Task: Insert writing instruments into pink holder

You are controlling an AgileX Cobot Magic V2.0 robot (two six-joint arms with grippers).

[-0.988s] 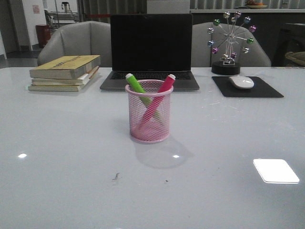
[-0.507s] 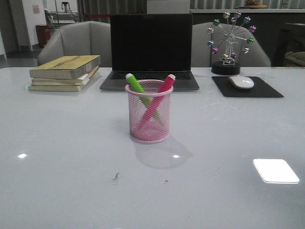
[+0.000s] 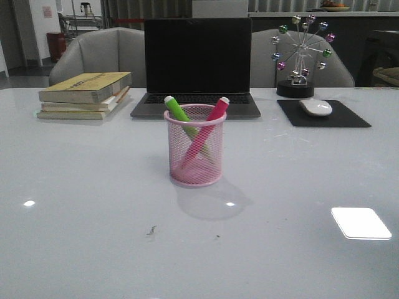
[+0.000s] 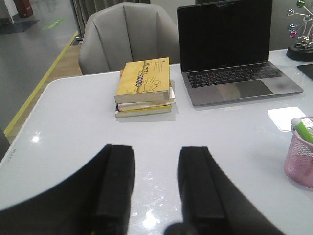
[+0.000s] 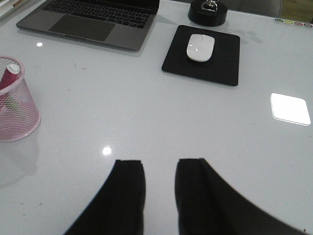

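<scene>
Since both markers, green marker (image 3: 179,112) & pink marker (image 3: 214,115), already stand crossed inside the pink mesh holder (image 3: 195,146) mid-surface, job looks done imo. Left claw (image 4: 155,188) & right claw (image 5: 159,196) hang apart, part-open, holding nothing. Next: prob just park both arms.

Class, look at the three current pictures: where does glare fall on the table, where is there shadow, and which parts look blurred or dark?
Front view: a bright square glare patch on the table, and the pink holder casts a soft shadow toward the camera. Left wrist view: the left gripper fingers are dark and blurred; glare near the laptop. Right wrist view: the right gripper is black and featureless; another glare square at the table's right.
</scene>
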